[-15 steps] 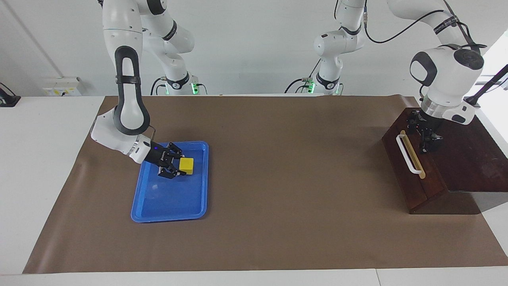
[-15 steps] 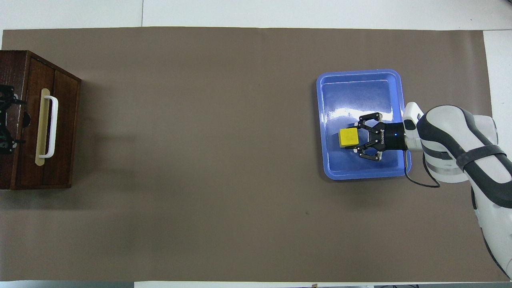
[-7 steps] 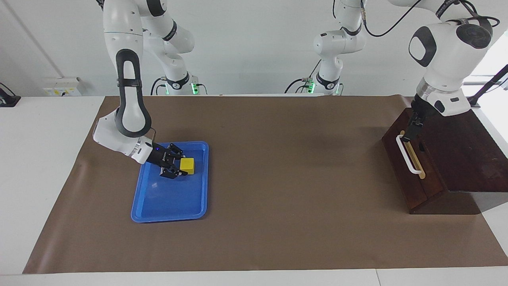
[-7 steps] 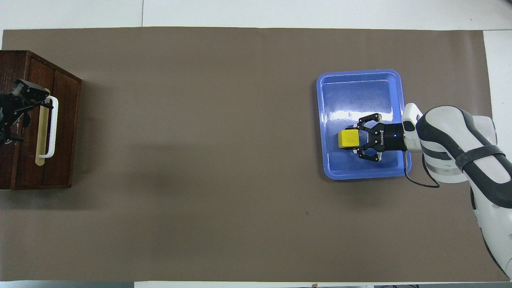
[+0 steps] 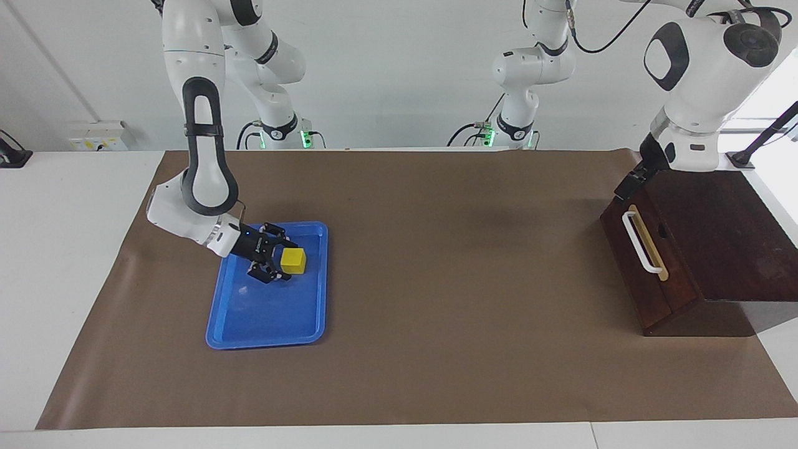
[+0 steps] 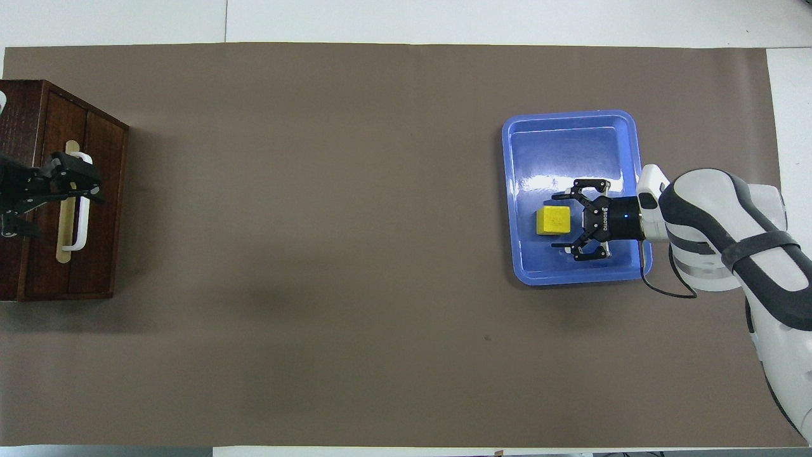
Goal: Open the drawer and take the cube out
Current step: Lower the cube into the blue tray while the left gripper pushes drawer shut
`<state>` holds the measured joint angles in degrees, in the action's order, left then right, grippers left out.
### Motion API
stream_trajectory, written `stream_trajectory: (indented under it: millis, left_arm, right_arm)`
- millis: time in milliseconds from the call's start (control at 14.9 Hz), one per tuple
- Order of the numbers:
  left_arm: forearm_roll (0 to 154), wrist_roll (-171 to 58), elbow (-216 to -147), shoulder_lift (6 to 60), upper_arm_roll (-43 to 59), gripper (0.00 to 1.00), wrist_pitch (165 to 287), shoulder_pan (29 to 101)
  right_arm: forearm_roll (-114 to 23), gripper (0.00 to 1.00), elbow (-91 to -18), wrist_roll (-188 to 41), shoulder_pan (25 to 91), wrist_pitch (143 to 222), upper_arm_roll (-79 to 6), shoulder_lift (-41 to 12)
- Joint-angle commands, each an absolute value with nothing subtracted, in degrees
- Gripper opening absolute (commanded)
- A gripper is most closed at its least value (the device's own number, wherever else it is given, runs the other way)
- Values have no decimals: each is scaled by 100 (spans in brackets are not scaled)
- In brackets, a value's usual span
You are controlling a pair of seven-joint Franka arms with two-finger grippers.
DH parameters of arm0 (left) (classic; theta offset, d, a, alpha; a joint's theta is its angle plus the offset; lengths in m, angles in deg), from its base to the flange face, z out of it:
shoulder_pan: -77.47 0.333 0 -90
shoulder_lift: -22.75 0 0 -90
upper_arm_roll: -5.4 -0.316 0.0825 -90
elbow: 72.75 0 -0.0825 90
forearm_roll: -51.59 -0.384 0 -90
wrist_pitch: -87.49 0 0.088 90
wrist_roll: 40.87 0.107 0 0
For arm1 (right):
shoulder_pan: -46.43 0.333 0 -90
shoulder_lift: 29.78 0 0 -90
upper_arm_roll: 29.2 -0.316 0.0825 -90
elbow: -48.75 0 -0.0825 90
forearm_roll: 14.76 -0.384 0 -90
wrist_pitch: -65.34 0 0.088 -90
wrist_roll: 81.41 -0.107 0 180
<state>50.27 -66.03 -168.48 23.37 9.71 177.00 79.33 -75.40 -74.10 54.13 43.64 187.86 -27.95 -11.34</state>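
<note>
1. Cube (image 5: 293,260) placement looks done to us: it rests in the blue tray (image 5: 312,324), toward the right arm's end of the table (image 5: 436,312).
2. We see the right gripper (image 6: 566,219) with fingers apart around the cube, not clamping it.
3. We find the drawer (image 5: 642,274) shut; the left gripper (image 6: 79,178), over its handle (image 5: 642,243), has fingers apart, holding nothing.
4. We judge only retreat remains.

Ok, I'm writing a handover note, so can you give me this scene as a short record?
drawer: shut
cube: in the blue tray, toward the right arm's end of the table
right tool: open, low in the tray, fingers either side of the cube, not touching it
left tool: open, empty, over the drawer's upper edge
</note>
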Motion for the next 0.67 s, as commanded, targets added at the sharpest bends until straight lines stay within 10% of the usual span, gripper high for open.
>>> stream_trajectory:
  millis: [0,602]
  left_arm:
    - [5281,-5646,-16346,2477,900,100,17135,7756]
    - [5265,-4711,-15836,2855,830,100,16782,7747]
  right_arm:
    - [-7532,100,-7429,5360,4336,18645,-2814,-1202]
    - [-7418,100,-6797,4350,4362,17969,-2823,-1421]
